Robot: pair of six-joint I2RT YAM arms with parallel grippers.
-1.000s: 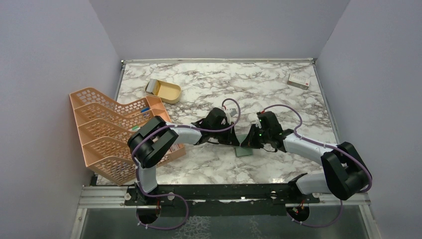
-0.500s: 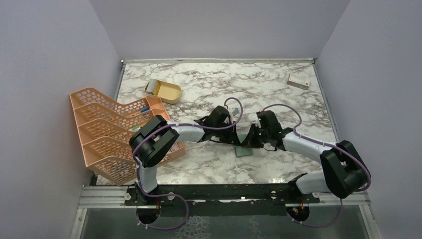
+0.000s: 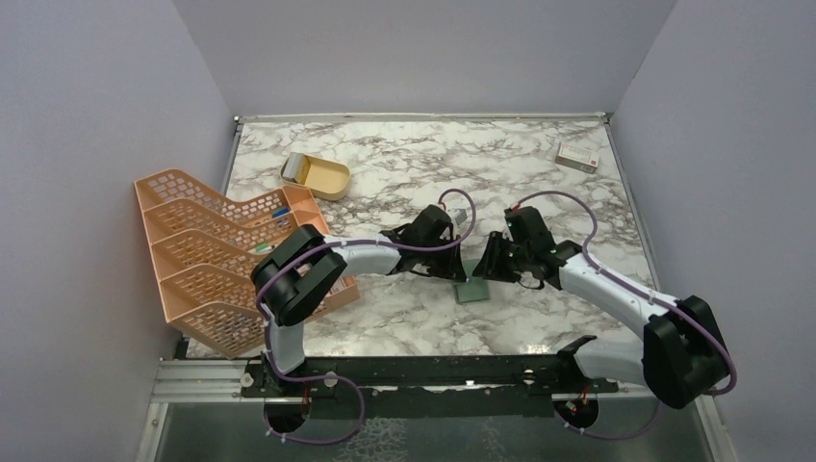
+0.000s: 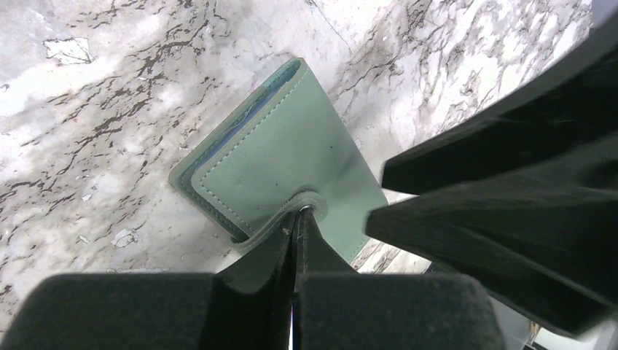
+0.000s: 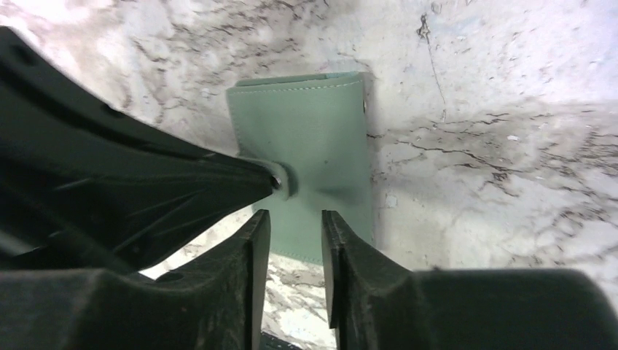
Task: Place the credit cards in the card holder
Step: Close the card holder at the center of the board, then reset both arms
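The card holder (image 3: 471, 292) is a grey-green wallet lying folded shut on the marble table. It also shows in the left wrist view (image 4: 284, 146) and the right wrist view (image 5: 321, 131). My left gripper (image 4: 299, 215) is shut on the wallet's snap tab (image 4: 312, 206), and in the top view it (image 3: 462, 273) is at the wallet's far-left edge. My right gripper (image 5: 295, 219) is open and empty, its fingers just above the wallet's near end; in the top view it (image 3: 487, 270) faces the left gripper. No credit cards are in view.
A peach plastic file rack (image 3: 216, 260) stands at the left by the left arm. A gold oval tin (image 3: 316, 174) lies at the back left. A white box with a red mark (image 3: 577, 156) lies at the back right.
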